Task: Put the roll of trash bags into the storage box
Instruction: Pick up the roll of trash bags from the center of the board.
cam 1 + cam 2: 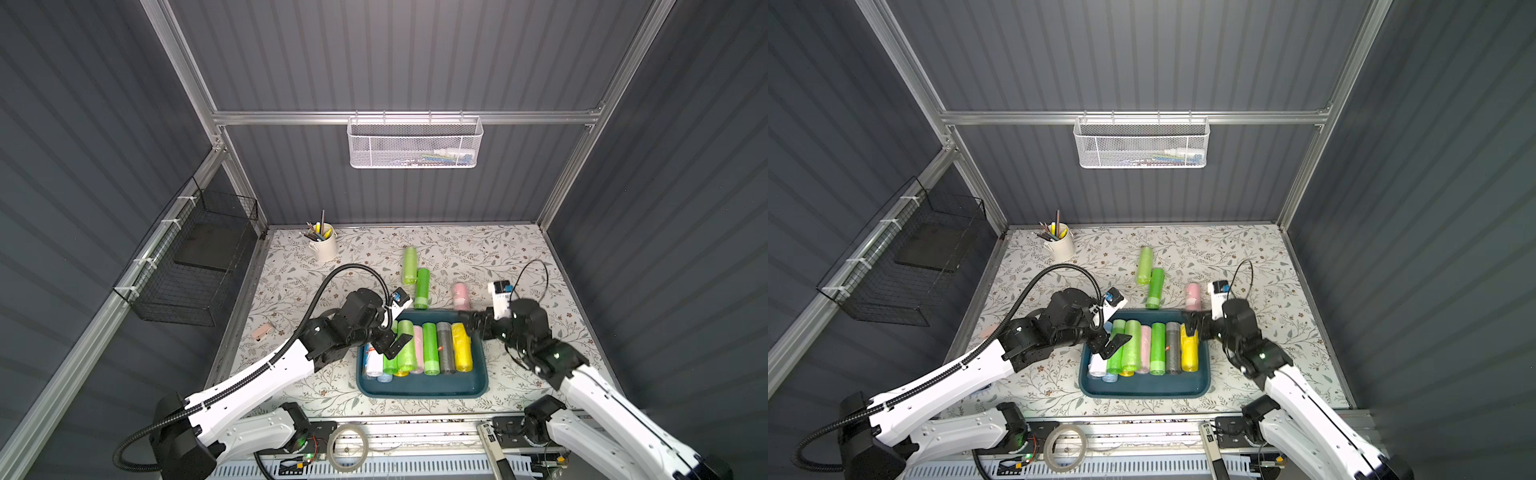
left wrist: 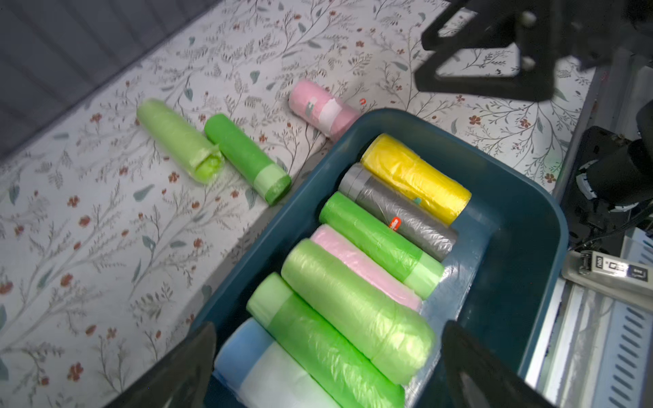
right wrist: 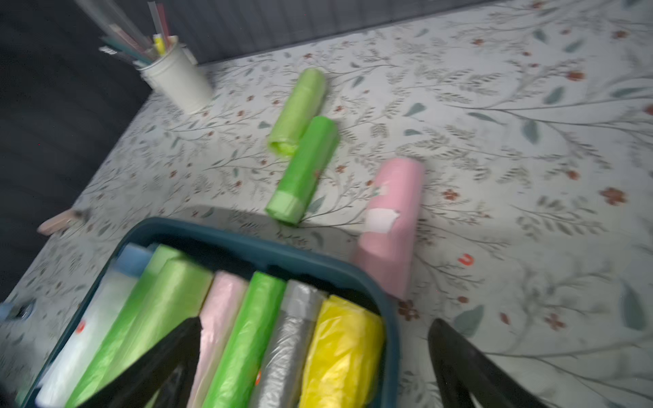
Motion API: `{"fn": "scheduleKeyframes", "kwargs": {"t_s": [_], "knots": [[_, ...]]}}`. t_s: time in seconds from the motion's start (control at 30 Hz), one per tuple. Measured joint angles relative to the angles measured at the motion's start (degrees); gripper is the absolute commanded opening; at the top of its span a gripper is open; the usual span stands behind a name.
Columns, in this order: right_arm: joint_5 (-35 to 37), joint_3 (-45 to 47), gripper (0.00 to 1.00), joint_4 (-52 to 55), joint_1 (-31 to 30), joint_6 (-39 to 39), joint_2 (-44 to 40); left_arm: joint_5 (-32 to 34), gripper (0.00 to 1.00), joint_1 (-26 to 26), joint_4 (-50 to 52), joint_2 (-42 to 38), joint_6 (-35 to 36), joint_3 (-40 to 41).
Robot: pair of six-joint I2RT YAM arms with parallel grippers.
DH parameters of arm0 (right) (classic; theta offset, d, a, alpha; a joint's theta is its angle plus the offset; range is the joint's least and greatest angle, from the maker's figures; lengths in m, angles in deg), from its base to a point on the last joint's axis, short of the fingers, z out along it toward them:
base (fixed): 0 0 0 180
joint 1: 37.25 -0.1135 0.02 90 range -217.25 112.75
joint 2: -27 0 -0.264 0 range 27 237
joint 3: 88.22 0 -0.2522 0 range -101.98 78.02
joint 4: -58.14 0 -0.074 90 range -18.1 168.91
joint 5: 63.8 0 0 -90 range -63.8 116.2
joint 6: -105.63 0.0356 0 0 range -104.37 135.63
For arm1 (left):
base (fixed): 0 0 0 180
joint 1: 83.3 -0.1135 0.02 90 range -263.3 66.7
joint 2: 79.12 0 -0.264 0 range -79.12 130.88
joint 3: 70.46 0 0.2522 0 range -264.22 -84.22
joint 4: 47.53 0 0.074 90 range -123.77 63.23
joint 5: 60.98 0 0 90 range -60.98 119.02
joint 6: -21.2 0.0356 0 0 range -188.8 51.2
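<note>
Seven or more trash-bag rolls (image 1: 430, 349) lie side by side in the storage box (image 1: 419, 388), while a pale green roll (image 1: 409, 265), green roll (image 1: 422, 288) and pink roll (image 1: 460, 296) wait on the table (image 1: 519, 257) just beyond it, with the left end effector (image 1: 397, 345) and right end effector (image 1: 465, 324) spread and empty over it.

We cannot make out the small items (image 1: 446, 156) in the white mesh basket (image 1: 374, 145). The left gripper (image 1: 395, 345) hides parts of the rolls (image 1: 407, 358) beneath it in the storage box (image 1: 419, 388). The right wrist view blurs the pencil cup (image 3: 176, 79).

The storage box (image 2: 523, 229) is glossy smooth plastic, the rolls (image 2: 357, 311) crinkled shiny film.
</note>
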Motion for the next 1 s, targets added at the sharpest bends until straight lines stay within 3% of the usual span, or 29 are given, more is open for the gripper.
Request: {"fn": "scheduleKeyframes", "kwargs": {"t_s": [0.1, 0.2, 0.4, 0.67, 1.0], "knots": [[-0.13, -10.10, 0.93, 6.10, 5.57, -0.83, 11.04, -4.00, 1.00, -1.46, -5.44, 2.47, 5.66, 0.07], [0.48, -19.26, 0.92, 11.85, 7.34, -2.80, 22.69, -8.74, 1.00, -2.29, -10.38, 5.33, 10.78, 0.31], [0.33, -25.40, 0.89, 17.59, 7.34, -6.47, 35.52, -15.54, 1.00, -2.99, -15.26, 7.17, 15.39, 2.60], [-3.15, -30.42, 0.87, 19.91, 7.34, -9.05, 44.74, -9.03, 1.00, -3.10, -20.79, 1.22, 16.13, 8.17], [-5.16, -39.85, 0.81, 21.16, 7.30, -10.71, 56.59, -3.82, 1.00, -3.52, -24.44, 1.01, 15.67, 8.22]]}}
